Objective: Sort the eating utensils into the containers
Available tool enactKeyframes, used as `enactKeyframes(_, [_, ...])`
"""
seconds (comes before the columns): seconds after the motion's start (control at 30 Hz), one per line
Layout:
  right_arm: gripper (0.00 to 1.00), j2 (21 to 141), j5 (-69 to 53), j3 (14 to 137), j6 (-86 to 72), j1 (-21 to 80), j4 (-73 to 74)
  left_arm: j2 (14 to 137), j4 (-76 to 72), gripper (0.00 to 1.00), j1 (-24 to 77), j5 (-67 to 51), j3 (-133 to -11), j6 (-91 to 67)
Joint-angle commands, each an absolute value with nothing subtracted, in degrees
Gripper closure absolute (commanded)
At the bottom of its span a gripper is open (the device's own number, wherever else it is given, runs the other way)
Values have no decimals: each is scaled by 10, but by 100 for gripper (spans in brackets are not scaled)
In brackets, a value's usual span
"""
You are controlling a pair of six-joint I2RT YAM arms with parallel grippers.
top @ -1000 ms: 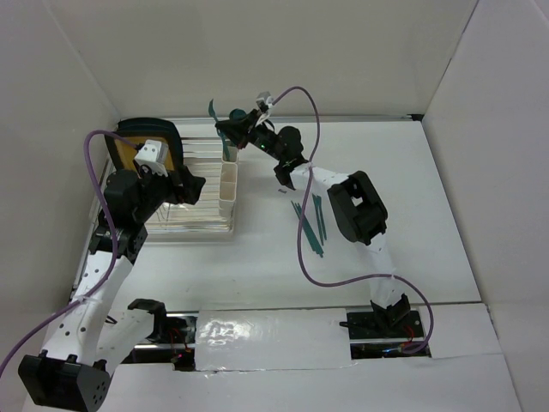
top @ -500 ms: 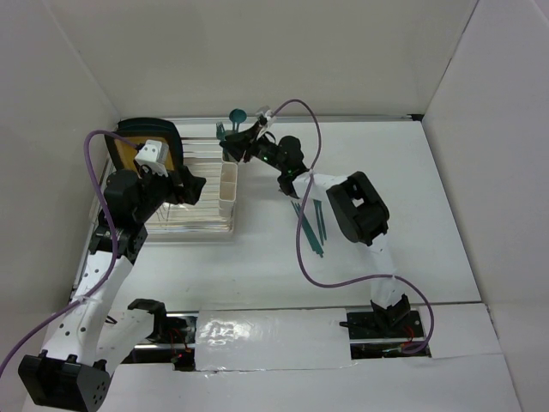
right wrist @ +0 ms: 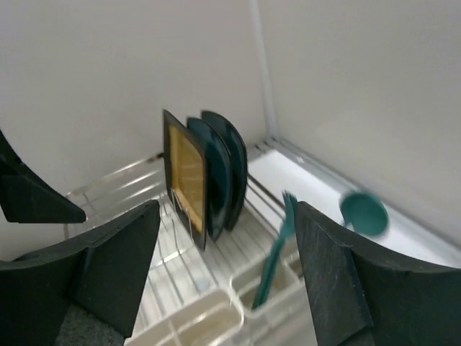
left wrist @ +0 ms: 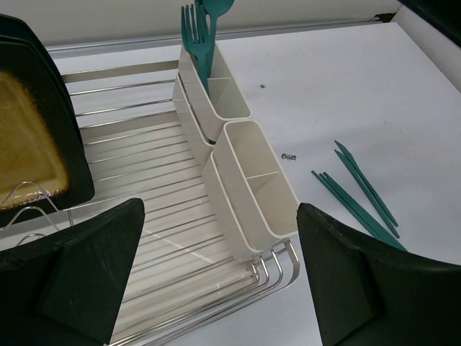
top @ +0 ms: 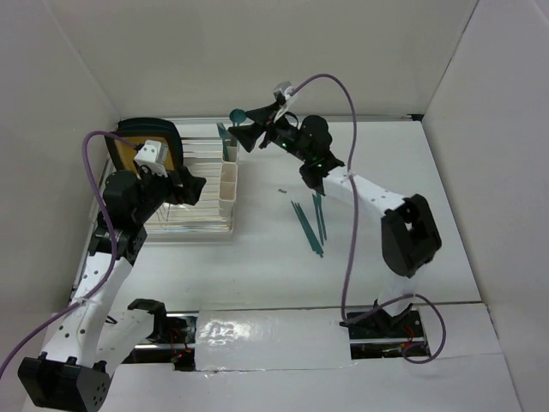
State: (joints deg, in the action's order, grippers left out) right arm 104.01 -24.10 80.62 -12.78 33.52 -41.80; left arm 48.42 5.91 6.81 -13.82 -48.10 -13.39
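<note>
R claw (top: pixel 255 134) has backed off right from the far cup (left wrist: pixel 229 92), spread wide, holds nothing. L claw (left wrist: pixel 220 216) spread too, over the rack (left wrist: pixel 144 187). 1 spoon (left wrist: pixel 216 10) + 1 fork (left wrist: pixel 193 32) stand in far cup. Approx. 4 loose utensils (top: pixel 309 225) lie on the table (top: pixel 412 189), right of it.

Spoon (top: pixel 238 114) now in far cup (top: pixel 229 161), right tool (top: pixel 248 134) opened, withdrawn

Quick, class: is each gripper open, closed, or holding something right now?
Left gripper: open, holding nothing.
Right gripper: open, holding nothing.
</note>
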Motion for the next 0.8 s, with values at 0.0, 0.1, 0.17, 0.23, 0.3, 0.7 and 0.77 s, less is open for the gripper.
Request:
enactKeyframes(0.0, [18, 948, -124, 767, -98, 332, -192, 472, 36, 0, 65, -156, -484, -130])
enactKeyframes(0.1, [0, 872, -28, 686, -111, 333, -61, 467, 33, 0, 66, -163, -483, -131])
enactKeyframes(0.17, [0, 826, 81, 619, -141, 333, -13, 461, 32, 0, 65, -165, -481, -134])
enactKeyframes(0.23, [1, 804, 139, 565, -163, 333, 35, 461, 32, 0, 66, -163, -481, -134])
enactKeyframes(0.3, [3, 784, 162, 542, -179, 333, 71, 462, 33, 0, 65, -163, -482, -134])
enactKeyframes(0.7, [34, 877, 221, 494, -236, 275, 105, 469, 34, 0, 66, -160, -483, -132])
enactKeyframes(0.77, [36, 894, 215, 494, -234, 274, 105, 467, 33, 0, 65, -163, -482, -131])
